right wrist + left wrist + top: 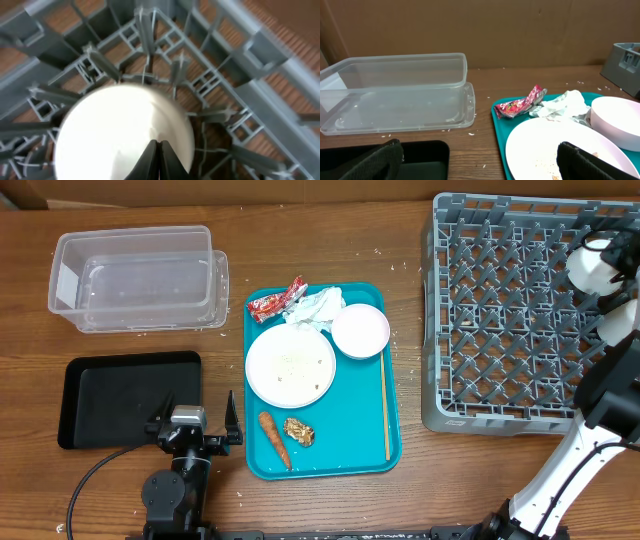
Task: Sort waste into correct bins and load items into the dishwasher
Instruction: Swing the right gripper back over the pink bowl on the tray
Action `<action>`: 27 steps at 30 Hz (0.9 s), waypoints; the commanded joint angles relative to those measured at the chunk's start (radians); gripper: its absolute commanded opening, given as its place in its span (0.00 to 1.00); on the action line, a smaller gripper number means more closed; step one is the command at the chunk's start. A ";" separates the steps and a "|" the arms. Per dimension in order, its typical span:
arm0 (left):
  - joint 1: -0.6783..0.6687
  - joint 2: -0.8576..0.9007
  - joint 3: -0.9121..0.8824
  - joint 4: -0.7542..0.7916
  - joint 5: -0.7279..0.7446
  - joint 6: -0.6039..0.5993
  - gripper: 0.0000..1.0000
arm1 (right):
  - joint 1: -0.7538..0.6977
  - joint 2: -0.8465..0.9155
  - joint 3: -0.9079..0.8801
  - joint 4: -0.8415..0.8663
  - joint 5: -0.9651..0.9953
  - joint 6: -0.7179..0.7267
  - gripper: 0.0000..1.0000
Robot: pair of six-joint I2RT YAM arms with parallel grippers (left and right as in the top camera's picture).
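Right wrist view: the right pincer (156, 150) is seen pressed together with nothing between its fingers, in front of a white round dish (120, 125), which is resting in the grey dish rack (240, 75), with the rack's tines and grid visible all round it. From overhead, the dish is placed in the right side of the rack, in its far half. The rack is set at the right end of the wooden desk (330, 230).

The left pincer (198, 412) is seen spread wide with nothing between its fingers, held up at the near edge of the desk. One finger is placed over the near right corner of a black tray (110, 395), the other just beside the left edge of a teal tray (375, 450).

On the teal tray a white plate (290, 365) with crumbs is laid, and a white bowl (360, 330) is set touching it at the far right. Beyond the plate a red wrapper (277, 301) and a crumpled tissue (318, 307) are found side by side. Nearer than the plate, a carrot (274, 439) and a brown food scrap (299, 431) are laid close together, and a thin wooden stick (385, 405) is laid along the tray's right side.

A clear plastic container (135, 275) is set beyond the black tray, at the far left.
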 commanded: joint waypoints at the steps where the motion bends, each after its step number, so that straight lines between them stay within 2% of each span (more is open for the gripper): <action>1: 0.004 -0.011 -0.005 0.000 -0.006 0.012 1.00 | 0.003 -0.016 0.148 -0.057 0.036 0.007 0.07; 5: 0.004 -0.011 -0.005 0.000 -0.006 0.012 1.00 | 0.006 -0.023 0.283 -0.170 0.027 0.060 0.20; 8: 0.004 -0.011 -0.005 0.000 -0.006 0.012 1.00 | 0.010 -0.043 0.390 -0.263 0.008 0.142 0.47; 10: 0.004 -0.011 -0.005 0.000 -0.006 0.012 1.00 | 0.012 -0.063 0.446 -0.315 -0.072 0.165 0.87; 11: 0.004 -0.011 -0.005 0.000 -0.006 0.012 1.00 | 0.013 -0.075 0.473 -0.345 -0.149 0.165 1.00; 14: 0.004 -0.011 -0.005 0.000 -0.006 0.012 1.00 | 0.013 -0.129 0.513 -0.446 -0.483 0.164 1.00; 17: 0.004 -0.011 -0.005 0.000 -0.006 0.012 1.00 | 0.028 -0.150 0.513 -0.523 -0.679 0.157 1.00; 21: 0.004 -0.011 -0.005 0.000 -0.006 0.012 1.00 | 0.087 -0.151 0.508 -0.647 -0.892 -0.013 1.00; 24: 0.004 -0.011 -0.005 0.000 -0.006 0.012 1.00 | 0.180 -0.150 0.503 -0.769 -0.881 -0.190 1.00; 25: 0.004 -0.011 -0.005 0.000 -0.006 0.012 1.00 | 0.241 -0.149 0.502 -0.824 -0.812 -0.252 1.00; 27: 0.004 -0.011 -0.005 0.000 -0.006 0.012 1.00 | 0.320 -0.149 0.489 -0.840 -0.702 -0.271 1.00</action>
